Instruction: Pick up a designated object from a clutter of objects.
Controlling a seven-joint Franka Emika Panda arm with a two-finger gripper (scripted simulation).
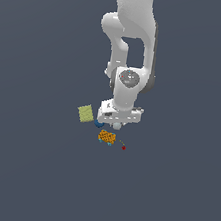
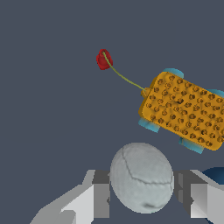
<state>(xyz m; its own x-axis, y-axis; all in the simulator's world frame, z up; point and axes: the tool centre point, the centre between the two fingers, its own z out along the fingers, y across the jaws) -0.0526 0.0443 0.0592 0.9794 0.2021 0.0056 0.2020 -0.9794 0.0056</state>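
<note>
The pale grey-white ball (image 2: pixel 141 177) sits between my gripper's (image 2: pixel 142 194) two fingers, whose pads press in on either side of it. In the exterior view the gripper (image 1: pixel 116 125) is low over the clutter, and the ball (image 1: pixel 116 126) shows just under the hand. The dark blue ball (image 1: pixel 98 124) lies beside it toward the exterior view's left, and peeks in at the wrist view's edge (image 2: pixel 216 175). The orange patterned block (image 2: pixel 183 111) (image 1: pixel 106 137) lies close by. A tiny red speck on a thin stem (image 2: pixel 103 59) (image 1: pixel 124 147) lies beyond the block.
A yellow-green square block (image 1: pixel 85 113) lies on the exterior view's left of the hand, next to the blue ball. The surface all around is plain dark grey. The white arm (image 1: pixel 130 45) rises above the clutter.
</note>
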